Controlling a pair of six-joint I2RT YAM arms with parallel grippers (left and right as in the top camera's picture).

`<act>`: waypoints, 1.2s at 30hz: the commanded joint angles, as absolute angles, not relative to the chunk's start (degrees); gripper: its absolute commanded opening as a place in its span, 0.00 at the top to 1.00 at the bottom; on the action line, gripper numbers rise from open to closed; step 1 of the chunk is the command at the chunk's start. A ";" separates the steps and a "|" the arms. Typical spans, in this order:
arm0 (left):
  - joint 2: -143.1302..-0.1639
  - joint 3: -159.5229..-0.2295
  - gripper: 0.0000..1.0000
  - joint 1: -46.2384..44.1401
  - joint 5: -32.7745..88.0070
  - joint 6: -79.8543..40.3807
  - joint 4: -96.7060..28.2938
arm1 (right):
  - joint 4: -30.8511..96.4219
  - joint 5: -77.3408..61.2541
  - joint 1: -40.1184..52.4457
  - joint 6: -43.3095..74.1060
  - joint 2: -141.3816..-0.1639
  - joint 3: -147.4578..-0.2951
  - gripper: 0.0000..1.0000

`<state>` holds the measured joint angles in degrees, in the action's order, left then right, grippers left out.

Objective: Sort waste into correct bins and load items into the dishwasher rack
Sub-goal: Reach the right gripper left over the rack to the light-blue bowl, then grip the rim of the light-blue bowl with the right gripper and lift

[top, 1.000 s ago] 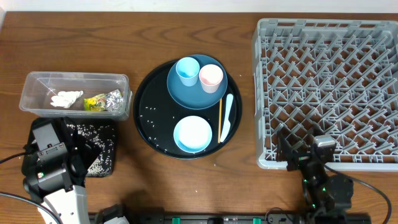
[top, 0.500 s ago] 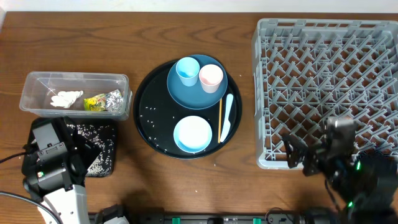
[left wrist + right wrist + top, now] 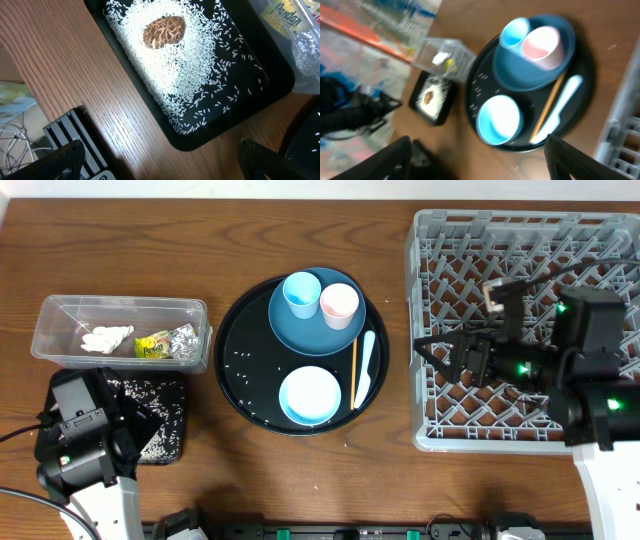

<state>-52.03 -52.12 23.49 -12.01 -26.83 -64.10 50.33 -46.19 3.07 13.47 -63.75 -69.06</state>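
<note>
Left hand (image 3: 161, 161) is spread and empty, hovering low over the shallow black tray (image 3: 272, 97). The brown lump (image 3: 164, 31) and rice grains (image 3: 180, 75) lie just ahead of its fingers, so food waste looks binned. Beyond that hand, the clear tub (image 3: 122, 304) holds the tissue (image 3: 107, 338), yellow wrapper (image 3: 152, 346) and foil (image 3: 184, 340), keeping dry rubbish apart from food.

Well off to its right is the round black tray (image 3: 232, 330), with a few stray grains (image 3: 240, 362) on it. The light blue cup (image 3: 301, 293) and pink cup (image 3: 339, 303) stand on the dark blue plate (image 3: 310, 335), so I reckon the cups go first. The bowl (image 3: 310, 395), chopstick (image 3: 353, 370) and knife (image 3: 364, 370) lie alongside.

Right hand (image 3: 432, 356) is spread and holds nothing. It sits above the rack (image 3: 600, 240) edge with the dishes ahead of it. My read: it's lining up for a first pick. The rack has no dishes in it.
</note>
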 commanded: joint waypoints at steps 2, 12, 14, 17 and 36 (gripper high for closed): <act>-51.99 -52.84 0.02 23.73 -12.67 -26.87 -64.23 | 51.22 -44.93 9.41 16.45 -66.04 -70.48 0.23; -51.99 -52.84 0.02 23.73 -12.67 -26.89 -64.23 | 48.03 -17.41 32.82 22.72 -76.05 -70.50 0.31; -51.99 -52.84 0.02 23.73 -12.67 -26.89 -64.23 | 47.11 -14.39 35.75 22.72 -78.65 -70.50 0.36; -51.99 -52.84 0.02 23.73 -12.67 -26.89 -64.23 | 46.39 -9.78 38.94 22.74 -81.84 -70.50 0.41; -51.99 -52.84 0.02 23.73 -12.67 -26.89 -64.23 | 42.85 1.04 45.41 26.65 -101.62 -70.50 0.46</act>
<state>-52.03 -52.12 23.49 -12.01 -26.83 -64.10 42.98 -1.21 44.53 23.81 -99.00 -69.49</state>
